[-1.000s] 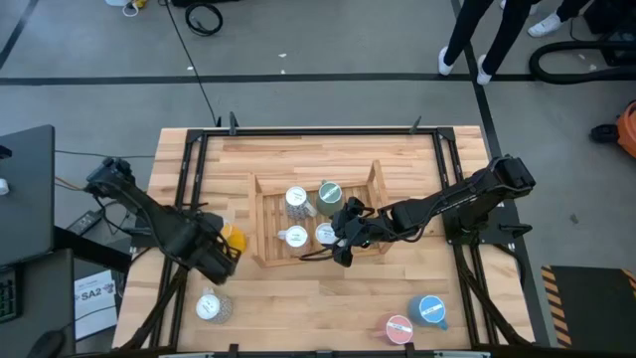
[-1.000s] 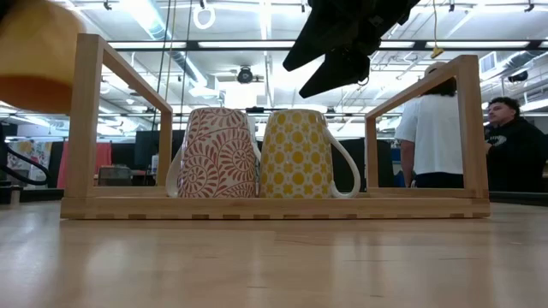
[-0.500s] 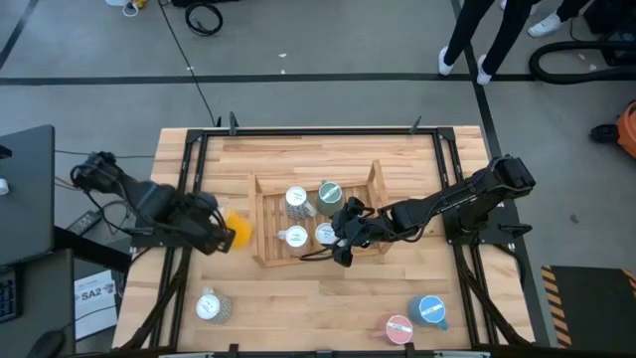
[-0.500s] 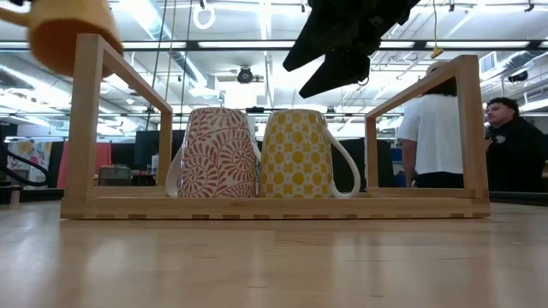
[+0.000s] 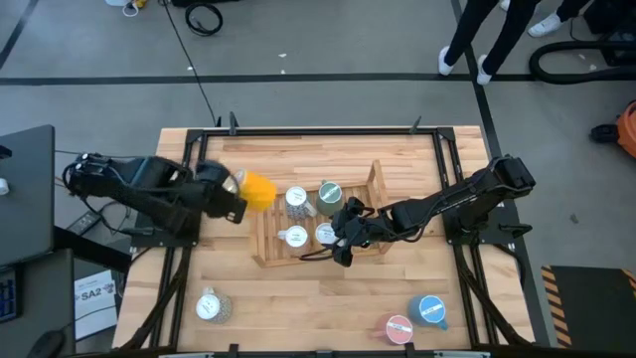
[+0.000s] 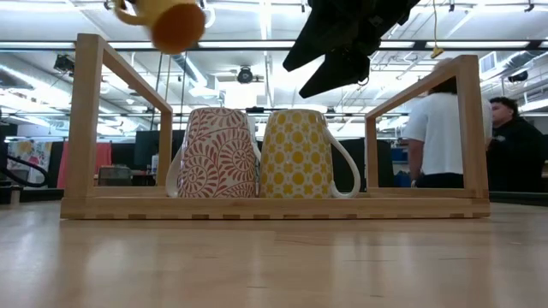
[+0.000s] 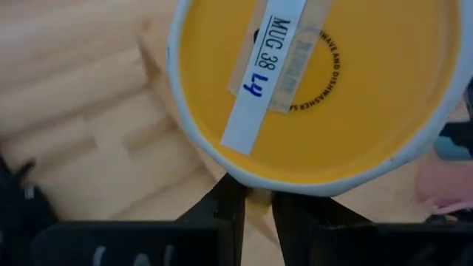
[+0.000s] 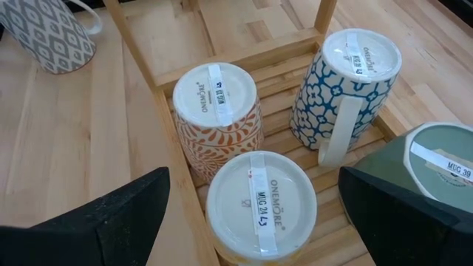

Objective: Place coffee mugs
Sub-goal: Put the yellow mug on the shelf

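The left gripper (image 5: 235, 194), left of centre in the overhead frame, has its jaws pinched on the handle of a plain yellow ceramic mug (image 5: 258, 189), held clear of the table at the left edge of the slatted wooden rack (image 5: 376, 179). In the low frame this mug (image 6: 175, 21) hangs at upper left, above the rack's end post. The left wrist frame shows its base (image 7: 314, 81), taped with a paper label.

Four mugs stand upside down in the rack: an orange-patterned mug (image 8: 218, 111), a yellow-patterned mug (image 8: 260, 203), a blue floral mug (image 8: 347, 85) and a dark green mug (image 8: 436, 174).

The right gripper (image 5: 341, 231) hovers over the rack's right half, centre frame, jaws spread wide and empty.

On the table's lower edge stand a grey-patterned mug (image 5: 209, 306), a pink mug (image 5: 398, 327) and a blue mug (image 5: 430, 310).
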Available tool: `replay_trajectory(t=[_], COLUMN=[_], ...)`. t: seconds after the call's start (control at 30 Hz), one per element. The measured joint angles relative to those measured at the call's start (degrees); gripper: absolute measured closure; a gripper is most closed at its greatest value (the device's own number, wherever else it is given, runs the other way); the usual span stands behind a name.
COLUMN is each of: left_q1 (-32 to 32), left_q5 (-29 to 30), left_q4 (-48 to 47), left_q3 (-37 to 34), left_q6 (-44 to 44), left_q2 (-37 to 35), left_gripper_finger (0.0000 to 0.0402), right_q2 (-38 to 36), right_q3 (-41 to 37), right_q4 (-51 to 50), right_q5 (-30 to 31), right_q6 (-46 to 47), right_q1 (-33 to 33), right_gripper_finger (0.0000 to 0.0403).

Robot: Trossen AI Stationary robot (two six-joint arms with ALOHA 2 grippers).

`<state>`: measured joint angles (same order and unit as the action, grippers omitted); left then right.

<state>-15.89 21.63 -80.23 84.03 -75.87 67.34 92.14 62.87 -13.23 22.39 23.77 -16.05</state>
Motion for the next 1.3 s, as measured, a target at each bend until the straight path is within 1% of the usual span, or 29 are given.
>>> replay_trajectory(t=[0.2, 0.33, 0.47, 0.53, 0.63, 0.97, 1.13, 1.3], left_q1=[9.00, 14.40, 18.55, 20.04, 22.20, 27.57, 29.48, 29.98], left_q5=[-0.30, -1.10, -3.62, -4.84, -5.14, -4.09, -3.60, -5.29], left_q4=[4.25, 4.71, 6.26, 6.55, 5.01, 5.68, 5.46, 3.12], left_q3=[-0.04, -0.09, -0.09, -0.09, -0.13, -0.12, -0.11, -0.09], left_q6=[13.05, 18.65, 23.85, 25.77, 28.39, 37.25, 38.24, 39.61], left_q2=[1.05, 2.46, 5.06, 6.96, 9.70, 18.92, 23.00, 26.68], left_gripper_finger=[0.0343, 0.0343, 0.0343, 0.0343, 0.0343, 0.0343, 0.0343, 0.0343], right_q2=[0.00, 0.00, 0.00, 0.00, 0.00, 0.00, 0.00, 0.00], right_q3=[0.00, 0.00, 0.01, 0.01, 0.02, 0.02, 0.02, 0.02], right_q4=[0.00, -0.04, 0.29, 0.69, 0.62, 0.51, 0.41, 0.35], right_q5=[0.00, 0.00, 0.02, 0.04, 0.04, 0.04, 0.04, 0.04], right_q6=[0.00, 0.00, 0.00, 0.00, -0.08, -1.49, -1.49, -1.49], right_q1=[0.07, 0.07, 0.07, 0.07, 0.07, 0.07, 0.07, 0.07], right_gripper_finger=[0.0006, 0.0006, 0.0006, 0.0006, 0.0006, 0.0006, 0.0006, 0.0006])
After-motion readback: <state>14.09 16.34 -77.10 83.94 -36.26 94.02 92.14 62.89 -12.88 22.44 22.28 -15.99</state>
